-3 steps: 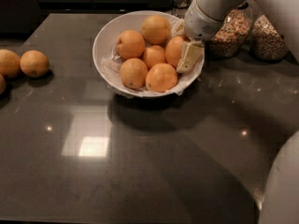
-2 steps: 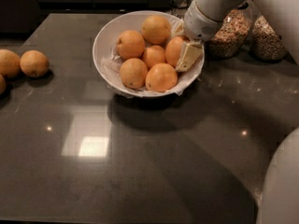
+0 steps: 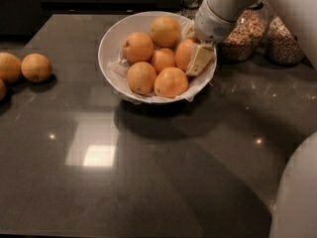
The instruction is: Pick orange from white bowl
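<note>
The white bowl point(image 3: 111, 38) with a crumpled paper lining stands at the back middle of the dark counter and holds several oranges. The deep reddish orange point(image 3: 181, 56) lies at the bowl's right side, resting among the others. My gripper point(image 3: 192, 51) reaches down from the upper right and straddles this orange. One pale finger point(image 3: 199, 59) lies against the orange's front right side. The other finger is mostly hidden behind the orange. The grip looks closed on it.
Two oranges point(image 3: 35, 67) lie loose at the counter's left edge, with part of a third. Glass jars of grains point(image 3: 242, 33) stand behind and to the right of the bowl. My white arm point(image 3: 297, 197) fills the lower right corner.
</note>
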You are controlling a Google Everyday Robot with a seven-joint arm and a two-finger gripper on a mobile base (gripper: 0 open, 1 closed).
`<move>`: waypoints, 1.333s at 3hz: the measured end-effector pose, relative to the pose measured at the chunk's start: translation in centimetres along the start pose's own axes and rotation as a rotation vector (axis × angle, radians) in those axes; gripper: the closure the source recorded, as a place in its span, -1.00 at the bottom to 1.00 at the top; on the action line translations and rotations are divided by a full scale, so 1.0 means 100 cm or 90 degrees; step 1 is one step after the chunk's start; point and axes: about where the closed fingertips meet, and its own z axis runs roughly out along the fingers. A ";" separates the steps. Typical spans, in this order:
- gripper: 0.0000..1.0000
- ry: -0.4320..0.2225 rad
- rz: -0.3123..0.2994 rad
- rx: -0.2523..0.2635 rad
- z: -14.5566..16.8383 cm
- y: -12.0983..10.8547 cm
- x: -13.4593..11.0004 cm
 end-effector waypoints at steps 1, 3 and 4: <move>1.00 -0.008 -0.003 0.018 -0.010 0.002 -0.007; 1.00 -0.051 -0.005 0.033 -0.043 0.016 -0.033; 1.00 -0.125 -0.002 0.023 -0.056 0.025 -0.046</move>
